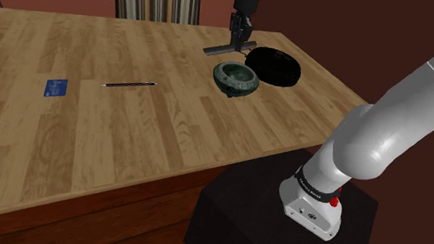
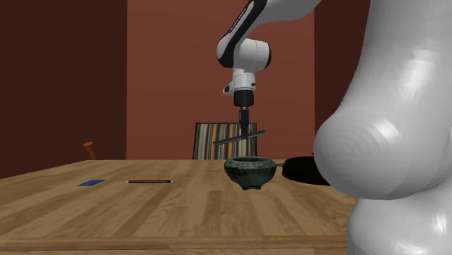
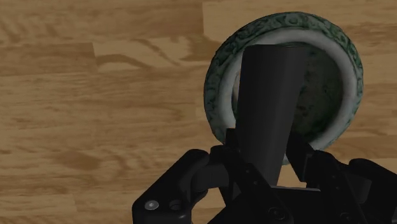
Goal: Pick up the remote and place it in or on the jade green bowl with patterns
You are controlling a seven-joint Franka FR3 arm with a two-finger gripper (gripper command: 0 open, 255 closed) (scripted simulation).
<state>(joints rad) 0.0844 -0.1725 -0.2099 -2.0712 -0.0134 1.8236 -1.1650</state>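
A flat dark grey remote (image 1: 230, 48) hangs in the air, clasped crosswise by my black gripper (image 1: 239, 41), which is shut on it. In the second exterior view the remote (image 2: 240, 137) sits a short way above the green patterned bowl (image 2: 250, 172). The bowl (image 1: 237, 79) stands on the wooden table (image 1: 125, 116) toward the shoulder view's right. In the wrist view the remote (image 3: 268, 95) reaches out from between the fingers (image 3: 219, 159) and covers much of the bowl (image 3: 343, 57), whose carved rim shows around it.
A round black dish (image 1: 275, 66) lies just behind the bowl near the table's far right edge. A thin pencil (image 1: 128, 84) and a small blue card (image 1: 55, 87) lie toward the shoulder view's left. A striped chair back (image 2: 224, 140) stands beyond the table.
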